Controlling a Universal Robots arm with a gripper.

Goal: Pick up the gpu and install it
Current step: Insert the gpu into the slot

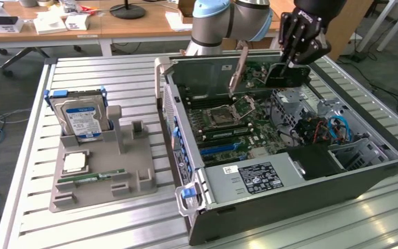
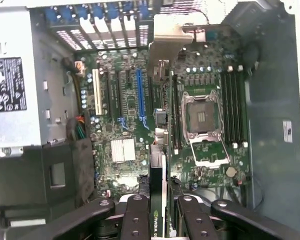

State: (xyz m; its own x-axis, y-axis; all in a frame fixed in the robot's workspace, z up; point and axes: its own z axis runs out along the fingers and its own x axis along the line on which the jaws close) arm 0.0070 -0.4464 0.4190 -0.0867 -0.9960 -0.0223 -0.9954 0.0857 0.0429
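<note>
My gripper [image 1: 294,65] hangs over the open computer case [image 1: 289,202], shut on the gpu [image 1: 285,77]. The gpu is a dark card with a silver bracket [image 1: 238,68] at its far end, held clear above the motherboard. In the wrist view my gripper [image 2: 162,220] clamps the gpu [image 2: 157,190] edge-on. The card runs away from the fingers [image 2: 135,215] to its bracket [image 2: 172,37] near the case's rear slot covers. It lies over the board between the blue expansion slot [image 2: 140,95] and the CPU socket [image 2: 202,117], roughly parallel to the slot.
Inside the case are the power supply [image 1: 251,176], a white slot [image 2: 96,95], memory sticks [image 2: 230,107] and blue cables [image 1: 337,127]. On the exterior view's left a grey holder [image 1: 137,176] carries a hard drive [image 1: 81,116], a CPU [image 1: 74,162] and a green memory stick [image 1: 91,178].
</note>
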